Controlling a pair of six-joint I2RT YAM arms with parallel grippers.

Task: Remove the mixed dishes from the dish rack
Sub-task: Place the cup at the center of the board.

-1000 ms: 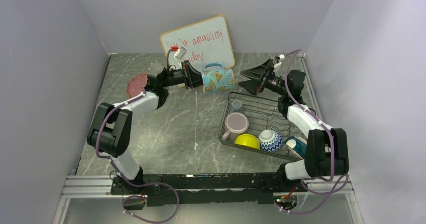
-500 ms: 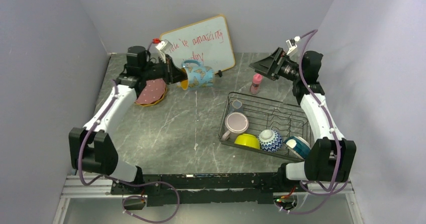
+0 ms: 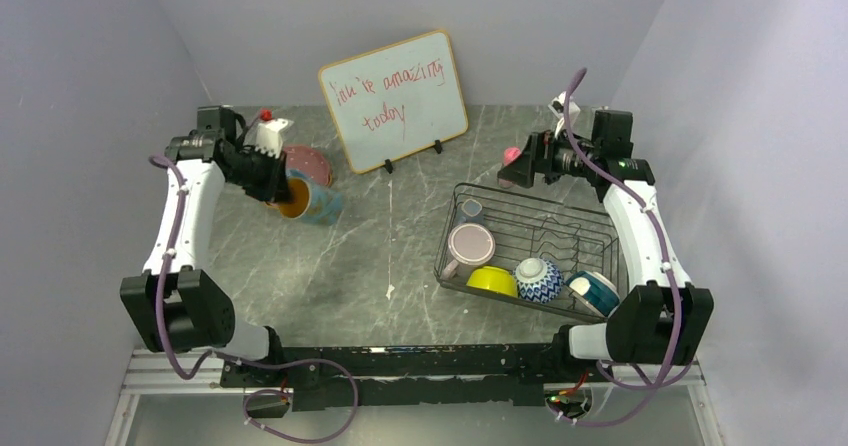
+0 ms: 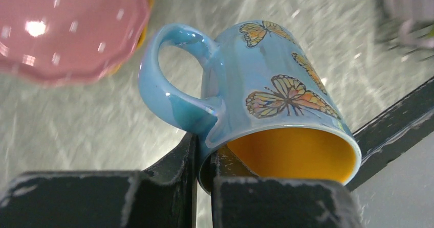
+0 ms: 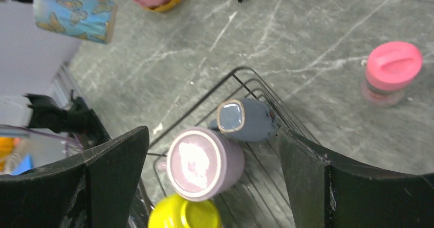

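The grey marbled counter [image 3: 380, 256] fills the overhead view, with a whiteboard [image 3: 395, 101] bearing red writing propped at upper centre. At right of centre sits the dark wire dish rack [image 3: 570, 236]. Along its near edge, from left to right, are a yellow bowl [image 3: 492, 281], a blue-white patterned bowl [image 3: 538, 279] and a teal-white bowl [image 3: 592, 291]. A lilac mug [image 3: 470, 244] stands just behind the yellow bowl, and a small blue-grey cup [image 3: 472, 208] stands upside down in the rack's far left corner. At upper left, a pink dotted plate [image 3: 305, 161] rests on an orange plate [image 5: 176, 0], out on the counter. Just below it the left hand [image 4: 203, 184] is clamped on the rim of a blue butterfly mug [image 3: 310, 201], tilted with its yellow inside showing; whether it touches the counter I cannot tell. The right hand [image 3: 525, 166] hangs above the rack's far edge, its fingers wide apart and holding nothing. A small pink bottle [image 5: 391, 72] stands on the counter just beyond the rack.
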